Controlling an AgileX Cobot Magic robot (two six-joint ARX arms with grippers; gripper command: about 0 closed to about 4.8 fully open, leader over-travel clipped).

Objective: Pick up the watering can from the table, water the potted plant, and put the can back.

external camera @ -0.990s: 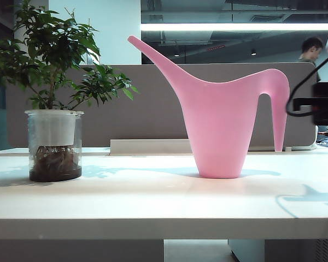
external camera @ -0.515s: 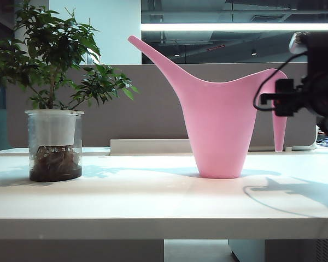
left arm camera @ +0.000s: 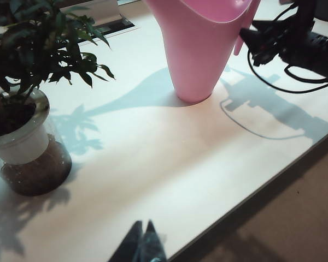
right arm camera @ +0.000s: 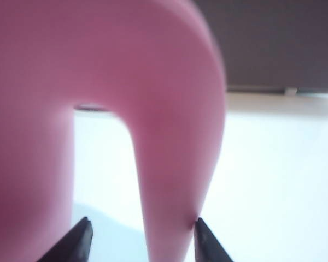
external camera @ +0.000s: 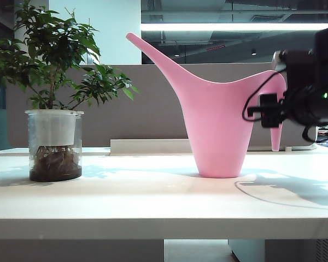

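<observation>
Right gripper (right arm camera: 142, 237) has swung in from the right edge and now straddles the watering can's (external camera: 218, 120) handle, jaws spread either side, one tip grazing it, not clamped. Can stands mid-table (external camera: 153, 202), well apart from the potted plant (external camera: 54, 103) at left. Left gripper (left arm camera: 144, 243) hangs by the front edge, tips together, empty; open tabletop ahead of it.

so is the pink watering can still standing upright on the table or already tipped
Upright. The smooth pink plastic watering can has its flat base on the wide white table, spout slanting up. The open right claw straddles its handle.
</observation>
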